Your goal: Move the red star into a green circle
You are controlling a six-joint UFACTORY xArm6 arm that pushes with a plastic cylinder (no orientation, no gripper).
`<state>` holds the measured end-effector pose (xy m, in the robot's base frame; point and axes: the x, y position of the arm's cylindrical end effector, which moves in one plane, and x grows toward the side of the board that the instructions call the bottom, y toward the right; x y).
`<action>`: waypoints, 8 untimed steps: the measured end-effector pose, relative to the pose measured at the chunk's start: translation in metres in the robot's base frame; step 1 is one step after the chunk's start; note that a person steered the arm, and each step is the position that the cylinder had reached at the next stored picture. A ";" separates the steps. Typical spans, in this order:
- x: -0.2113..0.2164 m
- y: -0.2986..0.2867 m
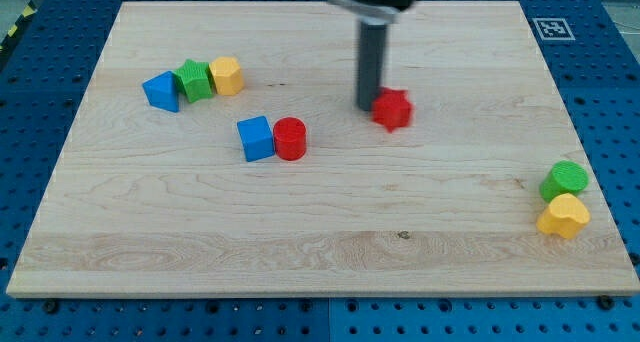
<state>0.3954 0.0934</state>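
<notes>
The red star [394,109] lies on the wooden board, right of centre near the view's top. My tip [368,106] stands right at the star's left side, touching or nearly touching it. The green circle [564,180] sits far off at the view's right edge, lower down, with a yellow heart [564,216] touching it just below.
A blue cube [256,138] and a red cylinder [290,138] sit side by side left of centre. At the upper left a blue triangle [161,91], a green block [195,80] and a yellow block [227,75] form a row. The board's edge [320,287] runs along the bottom.
</notes>
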 end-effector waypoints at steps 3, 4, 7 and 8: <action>-0.005 0.004; 0.017 0.028; 0.072 0.115; 0.062 0.109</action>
<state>0.4571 0.2022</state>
